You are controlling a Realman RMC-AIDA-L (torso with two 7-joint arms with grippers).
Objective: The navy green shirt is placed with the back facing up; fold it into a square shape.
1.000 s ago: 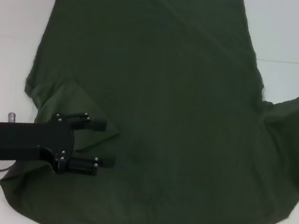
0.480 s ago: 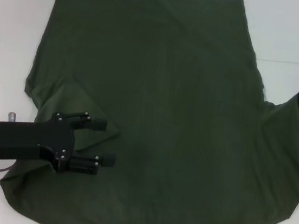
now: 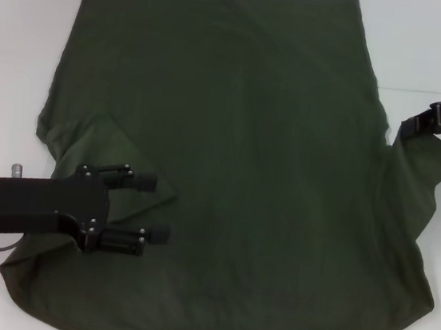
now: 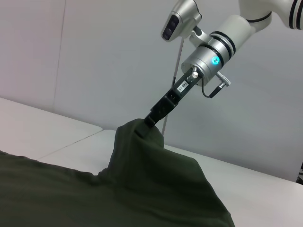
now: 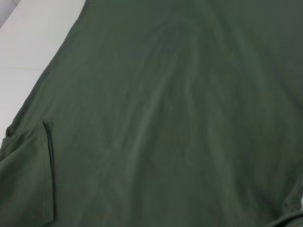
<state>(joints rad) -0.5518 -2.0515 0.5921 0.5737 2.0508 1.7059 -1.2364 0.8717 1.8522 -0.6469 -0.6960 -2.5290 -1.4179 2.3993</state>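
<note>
My right gripper (image 3: 416, 121) pinches the navy green shirt (image 3: 229, 158)'s sleeve; I should carry it inward smoothly. My left gripper (image 3: 153, 207) rests spread apart.

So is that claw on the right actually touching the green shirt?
Touching. In the left wrist view the right gripper pinches the navy green shirt and lifts it into a peak off the table; the head view shows the same grip at the sleeve.

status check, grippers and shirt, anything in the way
Left gripper open, low over the folded left sleeve. Right gripper shut on the navy green shirt, right sleeve lifted off the table. Nothing in the way.
</note>
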